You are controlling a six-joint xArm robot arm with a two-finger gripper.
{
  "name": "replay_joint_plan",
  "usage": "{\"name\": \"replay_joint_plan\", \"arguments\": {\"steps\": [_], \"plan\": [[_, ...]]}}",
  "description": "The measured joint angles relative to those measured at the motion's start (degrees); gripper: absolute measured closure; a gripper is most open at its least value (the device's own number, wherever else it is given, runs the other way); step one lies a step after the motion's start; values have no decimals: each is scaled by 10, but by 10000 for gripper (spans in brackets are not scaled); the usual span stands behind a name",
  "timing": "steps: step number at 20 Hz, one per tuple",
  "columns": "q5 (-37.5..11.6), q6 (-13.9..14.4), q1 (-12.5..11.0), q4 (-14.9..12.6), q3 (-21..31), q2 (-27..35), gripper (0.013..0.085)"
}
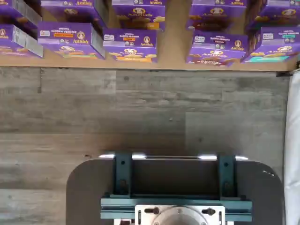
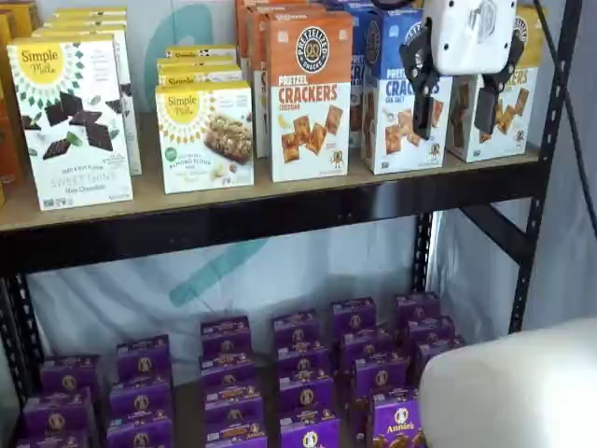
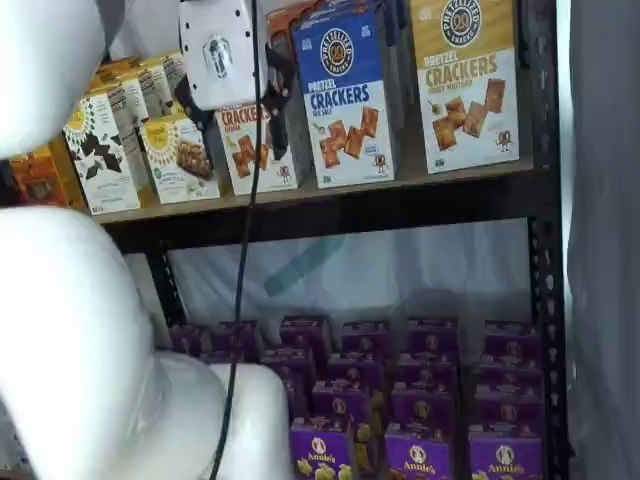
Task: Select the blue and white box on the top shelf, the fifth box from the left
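Observation:
The blue and white box stands on the top shelf between an orange-topped carton and a yellow-topped one. It also shows in a shelf view, with the shelf rail below it. My gripper hangs in front of the shelf, open and empty, with a plain gap between its black fingers. One finger overlaps the box's right edge. In a shelf view the gripper shows left of the box, in front of the orange carton. The wrist view shows neither the box nor the gripper.
An orange-topped Cheddar carton, a yellow-topped carton and Simple Mills boxes share the top shelf. Purple Annie's boxes fill the level below and show in the wrist view. The white arm and cable stand in front.

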Motion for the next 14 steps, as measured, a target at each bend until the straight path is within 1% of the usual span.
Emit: {"name": "replay_joint_plan", "arguments": {"steps": [5,7,11,14], "plan": [[-2,-4,-8,10,1,0,130],[-7,-3,-7,10,2,1,130],[-38,-6,-10,10,5,5,130],[-61,-6,-4,-2,-10,24,130]]}}
